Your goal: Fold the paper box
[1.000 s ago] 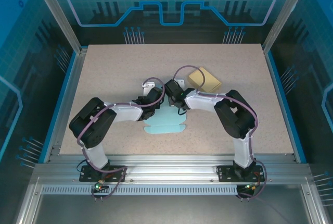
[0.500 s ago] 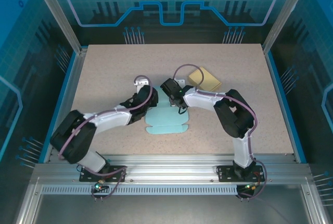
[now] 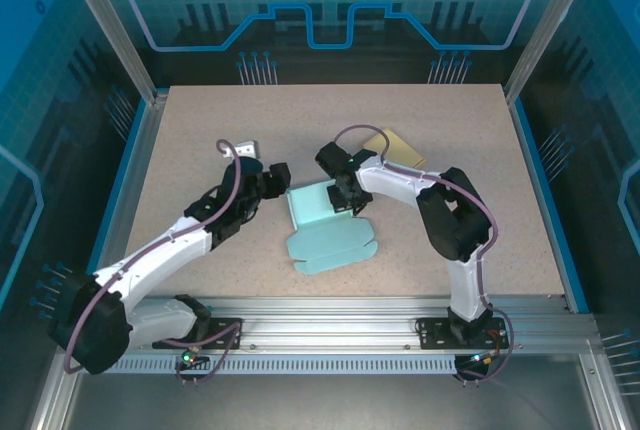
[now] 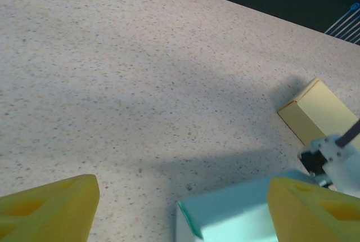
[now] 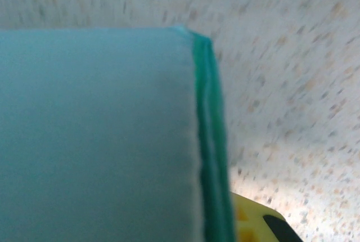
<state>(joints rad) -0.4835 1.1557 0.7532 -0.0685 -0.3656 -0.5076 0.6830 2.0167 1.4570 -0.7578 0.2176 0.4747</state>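
Pincer on the left arm (image 3: pixel 278 176) stands released, just left of the paper box (image 3: pixel 330 246), central on the table (image 3: pixel 200 130). Right pincer (image 3: pixel 345 193) grasps its right side panel. Judgement: card light, thin, springy, crease-prone; best held at panel edges close to fold lines, not flap tips.
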